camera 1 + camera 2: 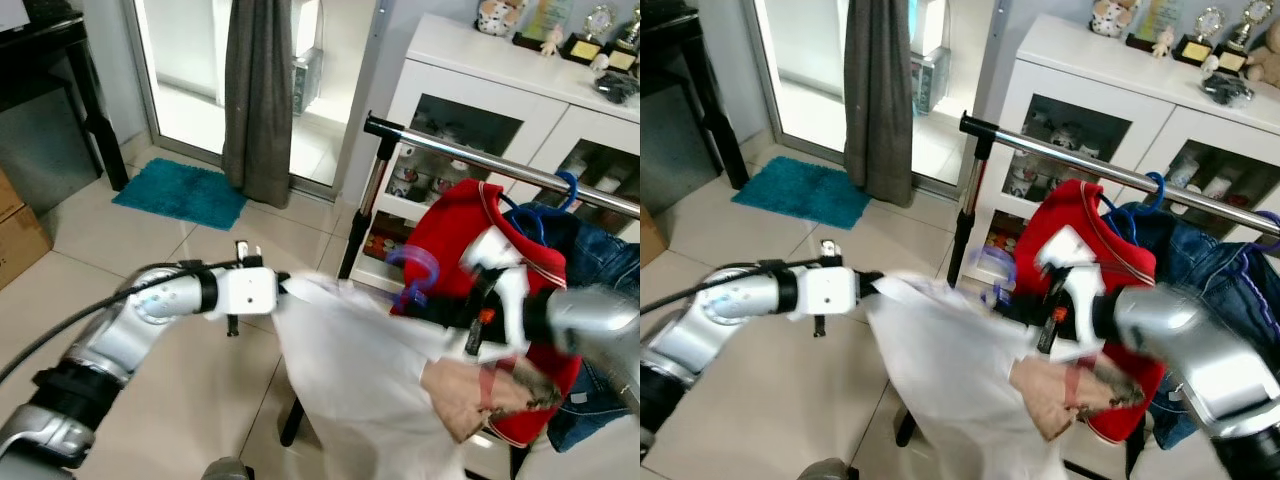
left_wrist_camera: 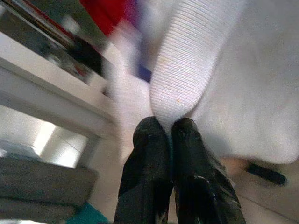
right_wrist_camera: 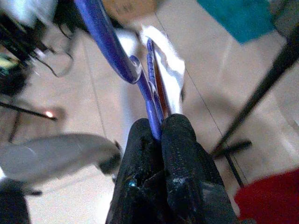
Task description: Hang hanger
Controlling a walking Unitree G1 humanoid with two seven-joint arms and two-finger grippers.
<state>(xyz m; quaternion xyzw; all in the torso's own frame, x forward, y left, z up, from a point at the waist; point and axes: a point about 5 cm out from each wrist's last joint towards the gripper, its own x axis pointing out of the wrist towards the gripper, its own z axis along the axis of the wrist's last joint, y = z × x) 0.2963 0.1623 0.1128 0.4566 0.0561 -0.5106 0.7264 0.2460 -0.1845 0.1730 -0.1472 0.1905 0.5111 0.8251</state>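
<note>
Two grips: left gripper (image 2: 170,128) fingers pinched white garment (image 1: 350,370); right gripper (image 3: 159,126) fingers clamped blue hanger (image 3: 112,46).
Hook to rail: hanger hook hung below, left of rail (image 1: 470,155); right arm nearer.

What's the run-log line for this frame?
step: carrying garment to rail | left gripper: shut on white shirt | right gripper: shut on blue hanger | clothes rail: hanger not yet hooked

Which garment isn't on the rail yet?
The white shirt, held between both pincers below the rail; the red top and denim jacket already hang there.
</note>
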